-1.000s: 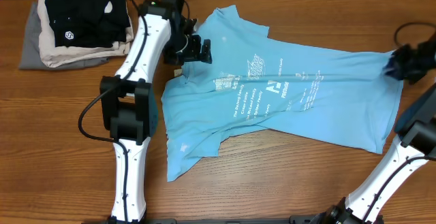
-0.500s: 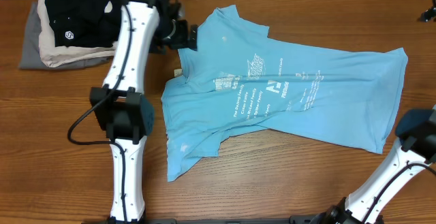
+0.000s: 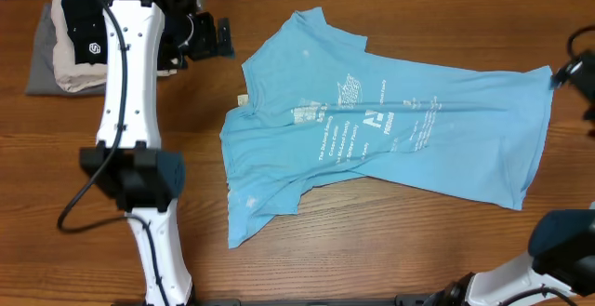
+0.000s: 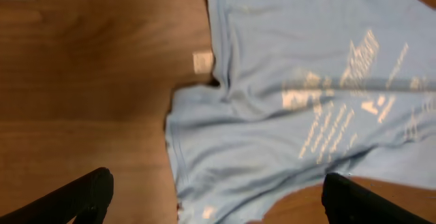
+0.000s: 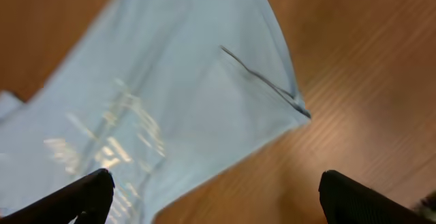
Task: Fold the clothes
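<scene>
Far-left pile: folded garments [image 3: 88,50], a black one with a small white logo on top of beige and grey. Not part of this job, so leave them alone.
T-shirt [image 3: 400,129]: light blue, print side up, spread open across the middle and right of the worktop [image 3: 372,259]. The collar and white neck tag [image 4: 203,62] are at the left and the hem is at the right. It sits a bit skewed, and the near sleeve [image 3: 251,208] is rumpled.
Step in hand: my guess is the shirt is laid out and the first fold hasn't started, so next is taking hold of it.
How to do it well: flatten that near sleeve first, or the crease gets folded in. Then pinch one long side at both ends, shoulder on the left and hem corner on the right. Lift both ends together and lay the side over the middle. The fabric looks thin, so grab only the edge – go too deep and it'll bunch up or drag the whole shirt.
Left end effector [image 3: 218,38]: fingers spread wide with nothing in them. It hangs over bare worktop between the pile and the collar, and looks clear of both.
Right end effector [image 5: 214,183]: also wide apart and empty. It's at the far right, just beside the hem's far corner [image 5: 296,108] and not clamped on it.
</scene>
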